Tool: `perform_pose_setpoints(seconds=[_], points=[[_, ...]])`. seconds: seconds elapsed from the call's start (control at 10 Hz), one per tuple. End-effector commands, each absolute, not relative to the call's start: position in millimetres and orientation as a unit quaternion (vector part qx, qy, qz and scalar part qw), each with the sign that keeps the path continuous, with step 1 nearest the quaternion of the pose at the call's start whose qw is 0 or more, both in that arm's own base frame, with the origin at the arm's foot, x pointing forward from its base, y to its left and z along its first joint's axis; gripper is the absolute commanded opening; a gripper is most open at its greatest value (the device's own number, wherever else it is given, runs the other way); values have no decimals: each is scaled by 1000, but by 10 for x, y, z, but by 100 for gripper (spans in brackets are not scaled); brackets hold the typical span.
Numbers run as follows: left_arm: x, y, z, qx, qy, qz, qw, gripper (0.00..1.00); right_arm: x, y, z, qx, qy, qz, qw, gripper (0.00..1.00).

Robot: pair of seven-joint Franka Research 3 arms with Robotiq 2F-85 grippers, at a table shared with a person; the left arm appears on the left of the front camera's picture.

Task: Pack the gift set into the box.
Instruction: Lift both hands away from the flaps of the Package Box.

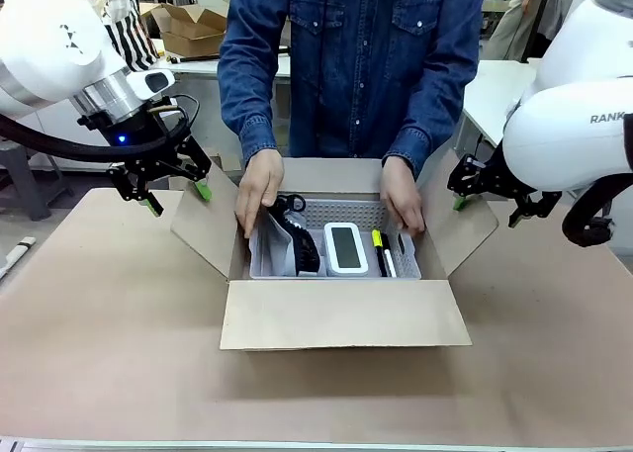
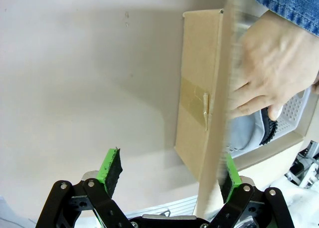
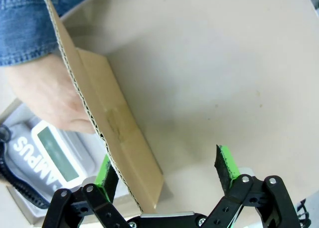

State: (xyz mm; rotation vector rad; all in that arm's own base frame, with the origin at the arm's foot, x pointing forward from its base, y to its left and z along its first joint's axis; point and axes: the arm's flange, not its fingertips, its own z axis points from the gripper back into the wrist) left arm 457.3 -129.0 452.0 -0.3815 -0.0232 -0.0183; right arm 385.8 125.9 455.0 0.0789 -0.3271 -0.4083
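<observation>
Left gripper (image 2: 169, 175): jaws spread, holding nothing. The box's (image 1: 341, 314) left flap (image 2: 207, 113) stands edge-on between the pads, hard by the box-side pad (image 2: 228, 175); contact cannot be told. Just past the flap, a hand (image 2: 271, 68) grips one end of the basket (image 2: 294, 111).

Right gripper (image 3: 164, 170): likewise spread and empty. The right flap (image 3: 119, 133) crosses between its pads, just beside the box-side one. Beyond it are the other hand (image 3: 45, 96) and the white gadget (image 3: 52, 153).

The basket sits down inside the box, between the two grippers. Its long axis runs from one gripper toward the other, and the person holds both short ends. Each gripper is outboard of a short end, with only its own flap between.

Judgement: packing looks all but done, and folding the flaps is the likely next step. Each arm is nearest its own side flap, which would swing inward, away from the gripper. Both hands lie in that swing, so they should come out first.
</observation>
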Motion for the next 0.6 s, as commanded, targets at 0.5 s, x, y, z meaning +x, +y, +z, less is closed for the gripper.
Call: perform_pose_setpoints(seconds=[0.5], points=[[4569,-1292,4539,-179,-12,-2,984,100,3868,1269,4574,38,-162,-208,964,100]])
